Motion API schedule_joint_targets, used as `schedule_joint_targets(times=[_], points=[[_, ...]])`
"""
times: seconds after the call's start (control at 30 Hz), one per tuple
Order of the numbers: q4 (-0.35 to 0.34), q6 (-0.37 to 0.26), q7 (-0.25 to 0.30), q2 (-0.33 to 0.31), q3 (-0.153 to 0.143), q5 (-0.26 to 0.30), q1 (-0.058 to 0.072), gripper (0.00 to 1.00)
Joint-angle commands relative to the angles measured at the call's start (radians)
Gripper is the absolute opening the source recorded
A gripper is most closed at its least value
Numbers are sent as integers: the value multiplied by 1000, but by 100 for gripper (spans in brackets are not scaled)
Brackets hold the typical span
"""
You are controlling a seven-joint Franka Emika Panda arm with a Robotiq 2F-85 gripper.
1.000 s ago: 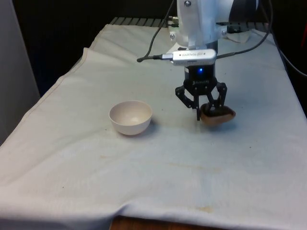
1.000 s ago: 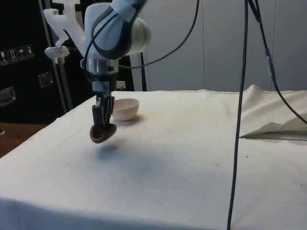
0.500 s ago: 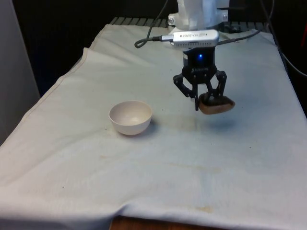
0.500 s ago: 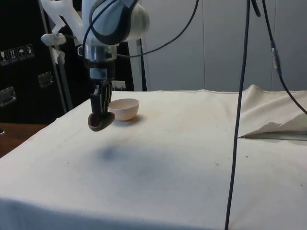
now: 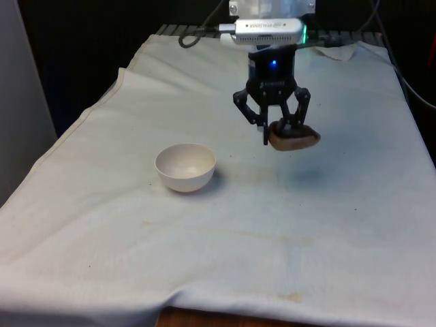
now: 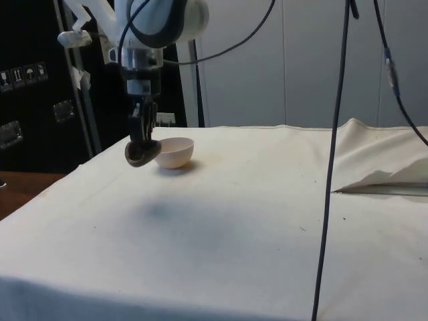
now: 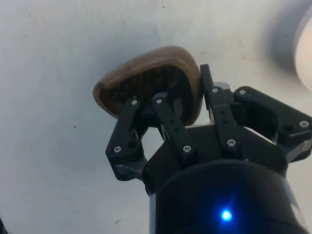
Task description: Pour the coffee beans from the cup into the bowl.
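The gripper (image 5: 278,133) is seen raised above the table (image 5: 354,225), with its fingers (image 7: 168,119) closed on the rim of the cup (image 5: 293,136); one finger is placed inside the rim and the other outside the wall, as the wrist view shows. The cup is brown, small and rounded, and it is held clear of the cloth, with a soft shadow under it. In the wrist view dark coffee beans (image 7: 146,83) are seen inside the cup.

From the cup, the bowl (image 5: 185,165) is found at about 8 o'clock in the front view, well apart, standing upright on the cloth. It is pale and looks empty. In the side view the cup (image 6: 141,154) is seen just before the bowl (image 6: 174,152), but no contact is judged between them.

As for handling, the cup is judged to be stiff and rather light, probably of wood or ceramic, with a smooth wall that may slip when it is tilted. A pinch on the rim gives little support, so turning in the fingers is a risk when the pouring begins. The beans are loose and will run out suddenly once the rim is lowered. The bowl is light too and can be pushed away easily if it is touched. A hold at the rim is suitable, provided the tilt is made slowly over the bowl's middle.
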State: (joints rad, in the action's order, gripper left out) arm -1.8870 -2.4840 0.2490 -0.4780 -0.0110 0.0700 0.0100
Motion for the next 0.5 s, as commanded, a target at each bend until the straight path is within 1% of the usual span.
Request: schedule_joint_targets(times=[0.0, 0.07, 0.1, 0.13, 0.27, 0.4, 0.43, 0.47], points=[[2, 15, -5, 9, -11, -15, 3, 3], [5, 22, -3, 17, -18, -24, 3, 3], [4, 12, 2, 12, -11, -12, 0, 3], [6, 24, -2, 20, -21, -27, 2, 3], [11, 38, 1, 33, -33, -38, 2, 3], [17, 48, 4, 42, -40, -46, 1, 3], [16, 38, 7, 38, -36, -38, -1, 3], [18, 50, 5, 44, -43, -48, 1, 3]])
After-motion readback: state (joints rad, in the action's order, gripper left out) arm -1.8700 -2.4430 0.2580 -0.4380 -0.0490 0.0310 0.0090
